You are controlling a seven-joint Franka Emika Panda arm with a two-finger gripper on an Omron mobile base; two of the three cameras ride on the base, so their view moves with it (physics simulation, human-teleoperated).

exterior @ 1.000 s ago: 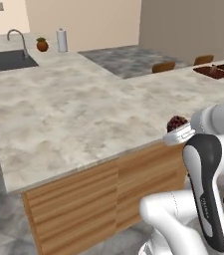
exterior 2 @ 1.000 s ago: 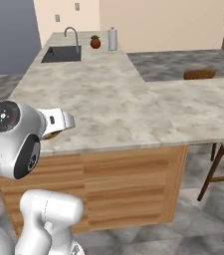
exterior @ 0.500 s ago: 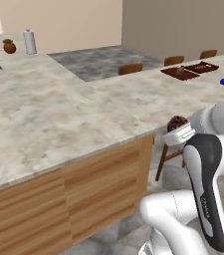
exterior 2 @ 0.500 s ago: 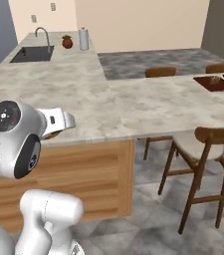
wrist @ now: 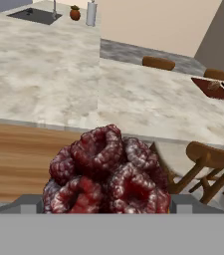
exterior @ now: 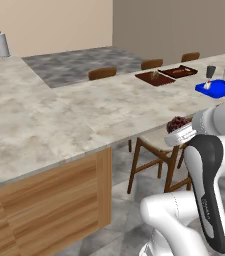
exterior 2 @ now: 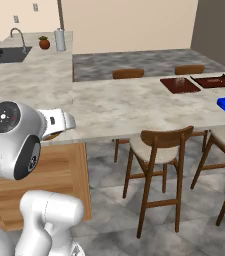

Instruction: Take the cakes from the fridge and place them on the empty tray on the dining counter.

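Pinching bumpy dark-red round cake (wrist: 108,172) in claw (wrist: 107,201) | flat blue tray (exterior: 217,88) on marbled counter (exterior: 109,102)

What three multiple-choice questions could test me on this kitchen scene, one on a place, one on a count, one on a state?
1. Where is the blue tray?
A in the sink; B on the dining counter; C on a chair.
2. How many dark brown trays lie on that counter?
A two; B one; C four.
3. What is the tool doing?
A hanging open and empty; B gripping a cup; C holding the dark red round cake.

Answers: B, it lies on the marble top to the right of the brown trays; A, two lie side by side; C, the cake sits at its fingers.
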